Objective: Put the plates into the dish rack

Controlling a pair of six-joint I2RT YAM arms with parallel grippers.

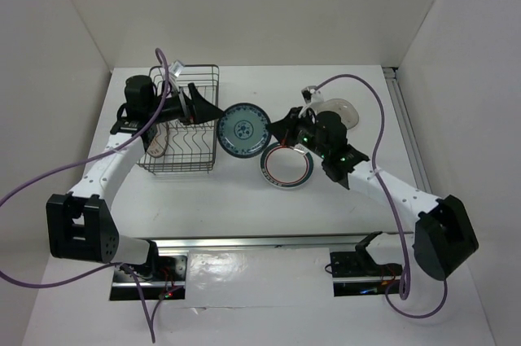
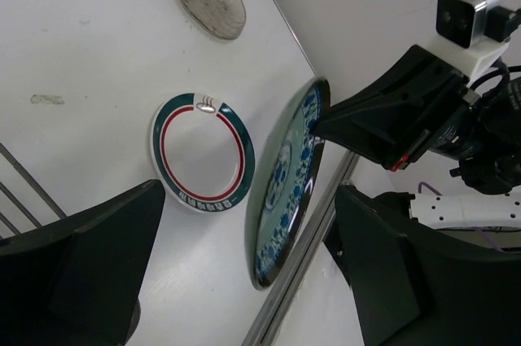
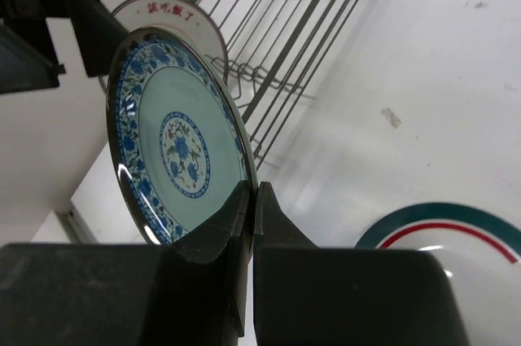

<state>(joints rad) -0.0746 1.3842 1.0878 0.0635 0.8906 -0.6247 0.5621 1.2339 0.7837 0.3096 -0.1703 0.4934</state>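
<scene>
Teal-green patterned round plate: off the surface, over the middle, just beside the right wall of the dark wire dish rack. The right arm has its jaws pinched tight on the plate's rim, and the right wrist view shows the rim sitting between the two tips. The left arm reaches across the rack with its jaws spread wide and holding nothing. In the left wrist view the plate is edge-on between them, touching neither side.

The rack sits toward the far-left corner of the white surface. One white round plate with red lettering stands inside it at the near-left end. The rest of the slots look free.

The white round plate with a red-and-teal ringed rim lies flat near the centre, on the near side of the held plate and close to it. The plain pale grey round plate lies flat toward the far-right corner, well apart from the rack.

Step, as I read it: a mid-air hand-over of the teal plate, right to left. One plate is loaded, one is in transit and two are waiting.

Next, you need the left jaws to close on the free side of the rim before the right lets go. Then turn the plate upright and lower it between the prongs beside the loaded plate. Watch for slip, since the rim grip is thin and the plate looks glossy.
</scene>
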